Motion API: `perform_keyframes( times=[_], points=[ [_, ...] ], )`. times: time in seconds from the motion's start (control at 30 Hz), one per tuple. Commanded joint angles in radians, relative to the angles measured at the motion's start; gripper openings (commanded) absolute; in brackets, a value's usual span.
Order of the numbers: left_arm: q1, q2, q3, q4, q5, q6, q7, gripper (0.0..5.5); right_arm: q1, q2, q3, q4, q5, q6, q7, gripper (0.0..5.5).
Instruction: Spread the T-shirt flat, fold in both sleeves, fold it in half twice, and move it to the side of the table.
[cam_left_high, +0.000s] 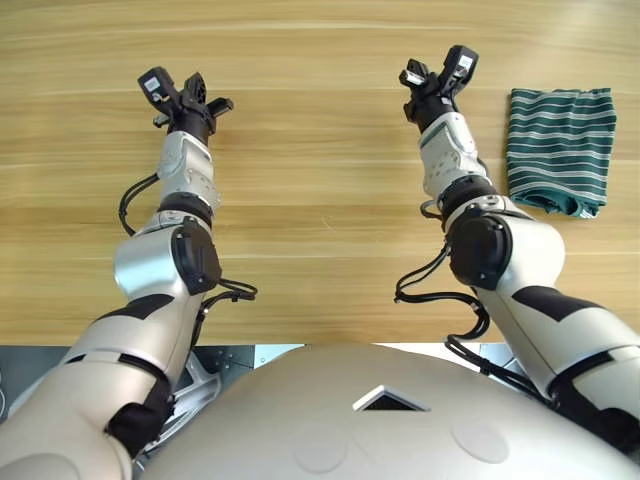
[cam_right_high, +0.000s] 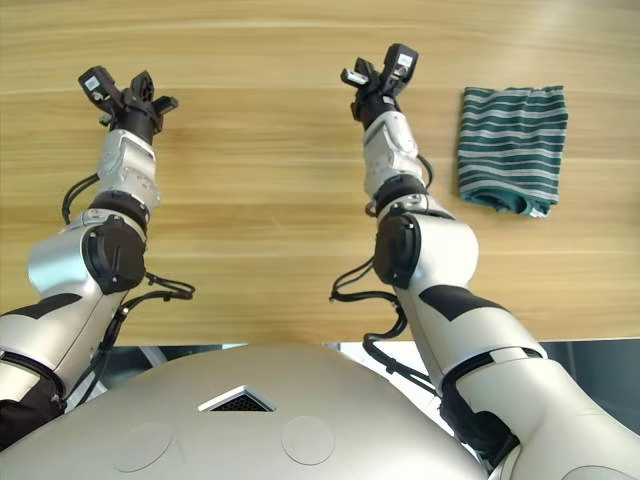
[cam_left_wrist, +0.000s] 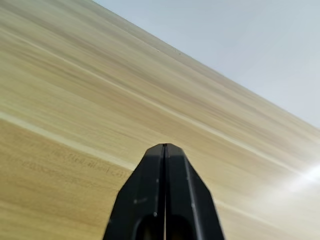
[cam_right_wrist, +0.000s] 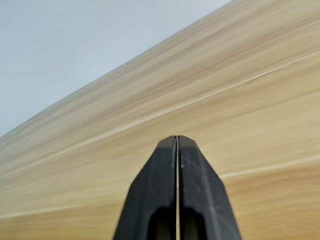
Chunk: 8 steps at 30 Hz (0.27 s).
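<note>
Folded, green-striped T-shirt (cam_left_high: 560, 150) at the right side of the wooden surface (cam_left_high: 320, 170) — well apart from both arms. Left claw (cam_left_wrist: 164, 150) pinched closed on nothing, over the wood. Right claw (cam_right_wrist: 177, 141) likewise closed and empty — nearer the shirt, not touching.

Head stereo cams look down over table (cam_left_high: 320, 150); wrist cams skim it close.

A light wooden table (cam_left_high: 320, 150), its grain running in long pale and tan bands from side to side, spreads across the scene; beyond its far edge lies a plain pale grey backdrop (cam_left_wrist: 240, 45).
</note>
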Motion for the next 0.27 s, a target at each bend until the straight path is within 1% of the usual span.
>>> perform_keyframes(
  times=[0.03,0.1,0.13,0.17,0.23,0.27],
  points=[
    [-0.045,-0.002,-0.006,0.012,0.054,0.015,0.049,0.00,-0.033,-0.039,-0.003,0.012,-0.047,0.007,-0.076,0.05],
    [-0.050,-0.003,-0.013,0.013,0.085,0.011,0.067,0.00,-0.031,-0.052,-0.015,0.012,-0.061,0.007,-0.101,0.05],
    [-0.049,-0.003,-0.038,0.014,0.126,0.001,0.103,0.00,-0.028,-0.058,-0.007,0.012,-0.080,0.001,-0.120,0.05],
    [-0.050,-0.006,-0.040,0.014,0.140,-0.003,0.114,0.00,-0.025,-0.064,0.010,0.012,-0.106,-0.010,-0.140,0.05],
    [-0.053,0.007,0.025,0.013,0.088,0.016,0.094,0.00,-0.016,-0.075,0.022,0.010,-0.137,-0.024,-0.159,0.05],
    [-0.055,0.014,0.064,0.012,0.055,0.028,0.073,0.00,-0.014,-0.079,0.009,0.010,-0.132,-0.023,-0.152,0.05]
  ],
)
